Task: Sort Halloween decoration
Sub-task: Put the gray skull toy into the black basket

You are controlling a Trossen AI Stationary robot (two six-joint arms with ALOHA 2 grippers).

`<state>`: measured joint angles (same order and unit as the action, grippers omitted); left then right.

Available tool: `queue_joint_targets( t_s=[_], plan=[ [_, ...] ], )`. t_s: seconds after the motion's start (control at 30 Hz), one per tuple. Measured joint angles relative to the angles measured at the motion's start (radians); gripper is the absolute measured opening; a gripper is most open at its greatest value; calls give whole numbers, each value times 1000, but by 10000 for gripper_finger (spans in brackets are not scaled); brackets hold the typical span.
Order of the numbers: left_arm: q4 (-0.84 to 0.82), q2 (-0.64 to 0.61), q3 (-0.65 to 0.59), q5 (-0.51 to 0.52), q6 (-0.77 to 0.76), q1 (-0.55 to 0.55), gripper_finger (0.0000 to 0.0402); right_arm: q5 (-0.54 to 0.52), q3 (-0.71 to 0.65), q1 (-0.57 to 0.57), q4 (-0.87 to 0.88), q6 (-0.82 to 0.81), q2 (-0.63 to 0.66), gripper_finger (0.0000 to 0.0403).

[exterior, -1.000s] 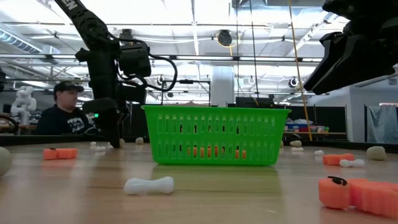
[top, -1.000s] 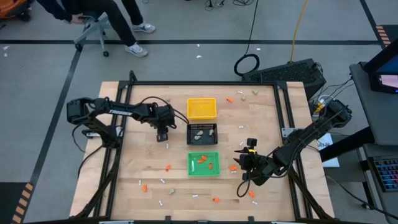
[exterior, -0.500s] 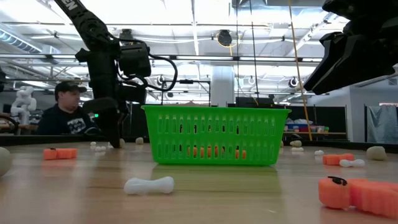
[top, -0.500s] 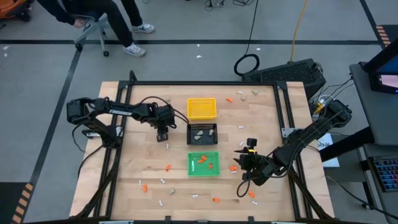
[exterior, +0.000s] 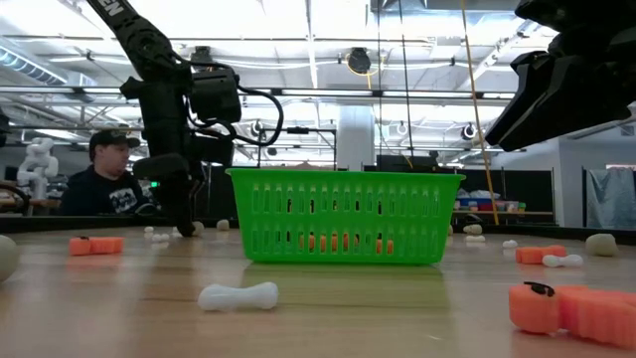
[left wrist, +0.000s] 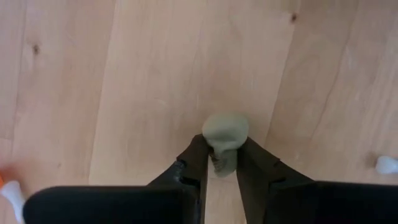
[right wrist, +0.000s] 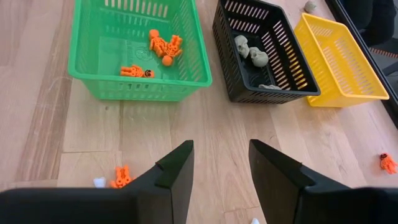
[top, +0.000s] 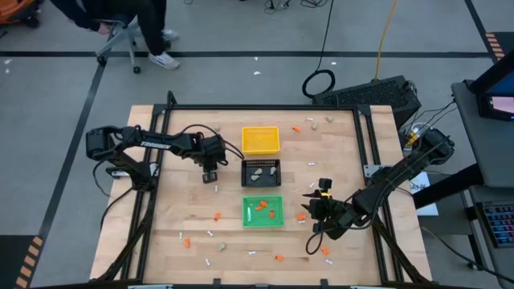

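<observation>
A beige-grey skull-shaped lump (left wrist: 225,138) lies on the wood left of the black tray (top: 261,172). My left gripper (top: 210,176) points steeply down over it and is shut on it. My right gripper (right wrist: 221,177) hangs open, with nothing between its fingers, above the table right of the green tray (top: 263,210). Orange figures (right wrist: 163,45) lie in the green tray, and grey lumps (right wrist: 252,55) lie in the black tray. The yellow tray (top: 260,140) stands farthest back. My left gripper pinches the lump's narrow lower part (left wrist: 222,160) between its two fingers, one on each side. The fingers come from above, pointing steeply down. The lump's rounded top (left wrist: 226,127) sticks out past the fingertips, and the lump lies on the table.
Loose pieces are scattered over the wood: an orange bit (top: 217,216), a white stick (exterior: 238,295) near the front, orange figures (exterior: 571,308) at the front right, and more at the back right (top: 296,128). A person (exterior: 104,184) sits beyond the table.
</observation>
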<state>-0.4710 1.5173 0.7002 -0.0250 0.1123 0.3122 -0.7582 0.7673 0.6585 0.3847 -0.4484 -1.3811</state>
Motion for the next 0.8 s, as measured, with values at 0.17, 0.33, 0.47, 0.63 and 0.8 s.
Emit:
queue_joint_targets(
  t_s=[0.17,0.33,0.47,0.63,0.8],
  plan=[
    [9,0,-1,0,6,0,61,0,0,0,0,0,0,139],
    [15,0,-1,0,8,0,61,0,0,0,0,0,0,139],
    [16,1,-1,0,8,0,61,0,0,0,0,0,0,139],
    [17,1,-1,-20,7,1,61,0,0,0,0,0,0,139],
    [17,1,-1,-24,1,0,61,0,0,0,0,0,0,139]
  ],
)
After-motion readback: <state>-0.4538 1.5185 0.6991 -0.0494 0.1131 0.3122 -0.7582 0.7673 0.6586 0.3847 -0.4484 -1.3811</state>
